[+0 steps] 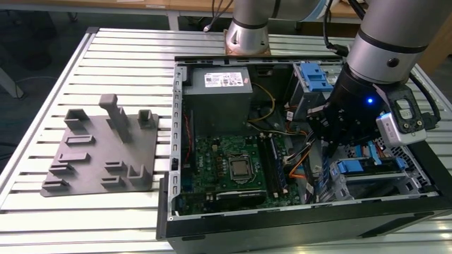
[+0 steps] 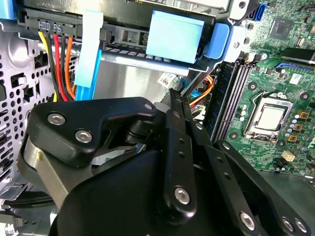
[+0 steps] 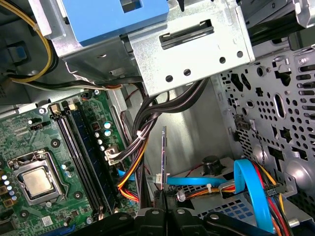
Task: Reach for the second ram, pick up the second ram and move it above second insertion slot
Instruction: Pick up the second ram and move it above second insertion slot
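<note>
**Carrying the Second Memory Stick Toward Its Slot**

The gripper (image 3: 164, 192) is clamping the memory stick (image 3: 164, 156) between its fingertips, with the pads pressing on the two flat faces. In the first wrist view the stick is hanging over the cable bundle (image 3: 142, 130) beside the drive cage (image 3: 197, 54). That puts it well apart from the memory slots (image 3: 81, 157) next to the processor socket (image 3: 37, 182).

To do this step well, judging from the layout:
- Keep the stick above the cables while it is travelling across to the motherboard (image 1: 226, 164).
- Keep the grip square so that the stick is not tilting between the pads.

The stick is showing edge-on, as a thin line standing straight out from the fingertips. Its plane is lying close to the line of the slots, a slight turn off. Whether that line is its long axis cannot be told.
</note>
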You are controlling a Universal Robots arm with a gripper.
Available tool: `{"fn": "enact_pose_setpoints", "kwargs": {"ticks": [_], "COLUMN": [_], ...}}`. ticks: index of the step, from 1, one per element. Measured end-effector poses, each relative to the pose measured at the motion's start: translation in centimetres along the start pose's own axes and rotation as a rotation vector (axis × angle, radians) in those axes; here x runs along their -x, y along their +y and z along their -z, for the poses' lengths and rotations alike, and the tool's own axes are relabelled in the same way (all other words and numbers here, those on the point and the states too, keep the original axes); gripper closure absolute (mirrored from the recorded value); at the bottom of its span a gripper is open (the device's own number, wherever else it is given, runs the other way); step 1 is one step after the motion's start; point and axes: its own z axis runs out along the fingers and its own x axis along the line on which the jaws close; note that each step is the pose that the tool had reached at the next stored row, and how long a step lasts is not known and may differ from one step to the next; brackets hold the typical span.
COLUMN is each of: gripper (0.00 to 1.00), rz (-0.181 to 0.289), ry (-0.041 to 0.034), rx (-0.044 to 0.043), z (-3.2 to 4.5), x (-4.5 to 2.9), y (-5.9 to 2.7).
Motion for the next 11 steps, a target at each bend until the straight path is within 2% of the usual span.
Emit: {"fn": "enact_pose_setpoints", "kwargs": {"ticks": [11], "gripper": [0.91], "rz": [0.000], "ry": [0.0000], "rx": [-0.0001], "z": [0.00], "x": [0.00], "y": [0.00]}}
